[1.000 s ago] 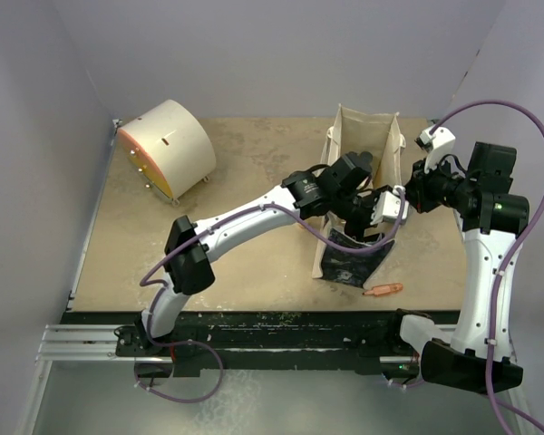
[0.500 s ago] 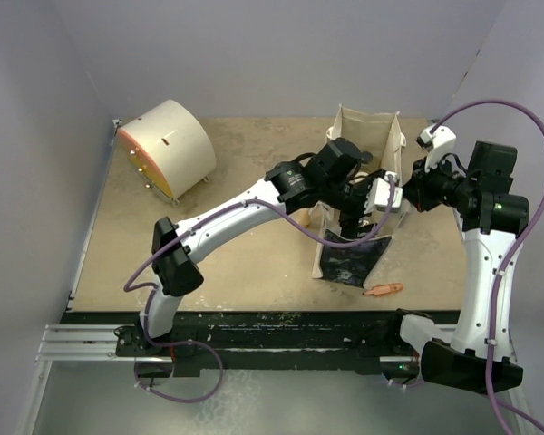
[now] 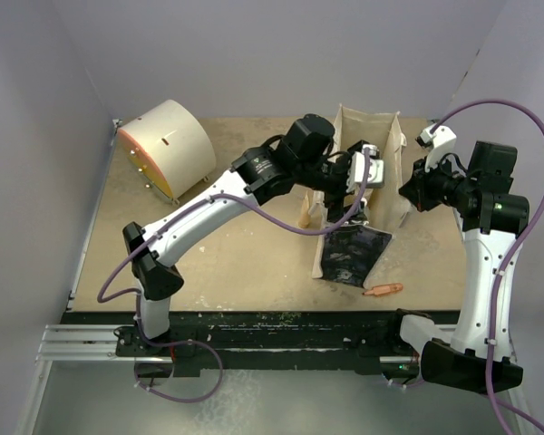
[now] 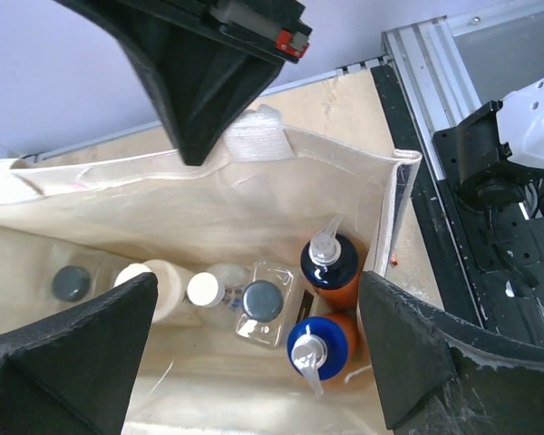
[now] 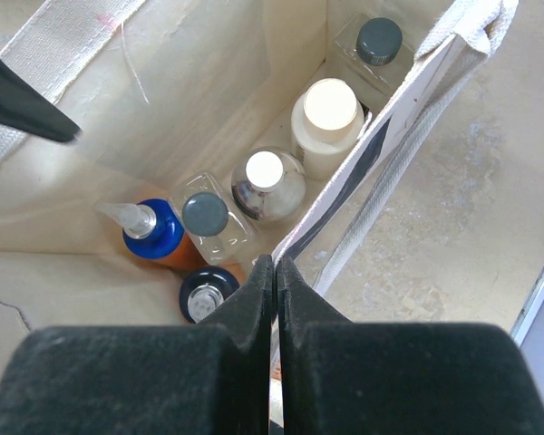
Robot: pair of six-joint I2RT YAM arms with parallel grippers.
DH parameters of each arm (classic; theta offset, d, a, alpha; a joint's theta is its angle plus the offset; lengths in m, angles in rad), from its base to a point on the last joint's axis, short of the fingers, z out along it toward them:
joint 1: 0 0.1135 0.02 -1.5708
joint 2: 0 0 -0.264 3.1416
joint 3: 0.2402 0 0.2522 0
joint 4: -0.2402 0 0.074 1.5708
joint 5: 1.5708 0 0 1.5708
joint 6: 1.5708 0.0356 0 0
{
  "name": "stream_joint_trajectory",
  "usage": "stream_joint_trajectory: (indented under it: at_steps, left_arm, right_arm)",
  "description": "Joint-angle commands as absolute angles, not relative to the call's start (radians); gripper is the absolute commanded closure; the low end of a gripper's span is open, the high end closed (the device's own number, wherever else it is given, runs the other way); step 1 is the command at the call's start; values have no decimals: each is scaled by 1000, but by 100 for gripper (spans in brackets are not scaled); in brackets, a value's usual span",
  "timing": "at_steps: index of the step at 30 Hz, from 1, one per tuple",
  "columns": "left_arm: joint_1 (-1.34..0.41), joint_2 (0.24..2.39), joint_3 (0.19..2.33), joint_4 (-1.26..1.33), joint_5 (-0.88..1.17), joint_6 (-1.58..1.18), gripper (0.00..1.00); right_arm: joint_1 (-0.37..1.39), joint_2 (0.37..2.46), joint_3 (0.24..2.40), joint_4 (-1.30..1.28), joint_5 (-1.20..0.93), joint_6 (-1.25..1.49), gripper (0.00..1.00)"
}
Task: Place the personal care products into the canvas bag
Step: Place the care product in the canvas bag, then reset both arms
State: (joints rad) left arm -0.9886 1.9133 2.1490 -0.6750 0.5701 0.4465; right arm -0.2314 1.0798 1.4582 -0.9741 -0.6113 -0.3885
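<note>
A little orange stick [image 3: 382, 290] lies at the front of the table [image 3: 254, 272]. Just behind it stands the bag [image 3: 352, 256], and all six bottles [image 5: 326, 111] stand inside it. The right gripper [image 5: 274, 263] pinches the bag's rim tight. The left gripper [image 4: 256, 283] hangs over the bag, fingers wide apart, holding nothing. A big drum [image 3: 168, 145] sits far back.

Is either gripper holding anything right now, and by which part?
The right gripper is shut on the top rim of the canvas bag. The left gripper hangs open above the bag, holding nothing.
</note>
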Motion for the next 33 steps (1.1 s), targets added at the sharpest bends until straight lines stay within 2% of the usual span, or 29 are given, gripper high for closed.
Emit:
stream_joint_trajectory:
  at_steps: [1,7,12,14,17,25,29,33]
  left_arm:
    - [-967,1828,2185,-659,539,427,6]
    - [-931,1763,2164,-647,450,414,5]
    - [-863,1674,2066,-582,356,366,5]
    - [-819,1634,2016,-551,330,340,4]
    - [-748,1571,1940,-505,307,304,3]
    - [-563,1426,1761,-405,191,204,1]
    - [-449,1369,1674,-340,170,115,1]
    - [-410,1329,1610,-295,104,134,1]
  right_arm:
    - [-236,1064,1482,-885,-647,-395,100]
    - [-235,1070,1488,-894,-653,-397,88]
    - [-236,1087,1505,-898,-663,-402,75]
    - [-235,1097,1514,-904,-667,-406,70]
    - [-236,1108,1539,-910,-663,-409,57]
    - [-235,1161,1612,-842,-647,-351,39]
    - [-235,1204,1653,-779,-597,-318,29]
    - [-233,1230,1700,-698,-507,-292,22]
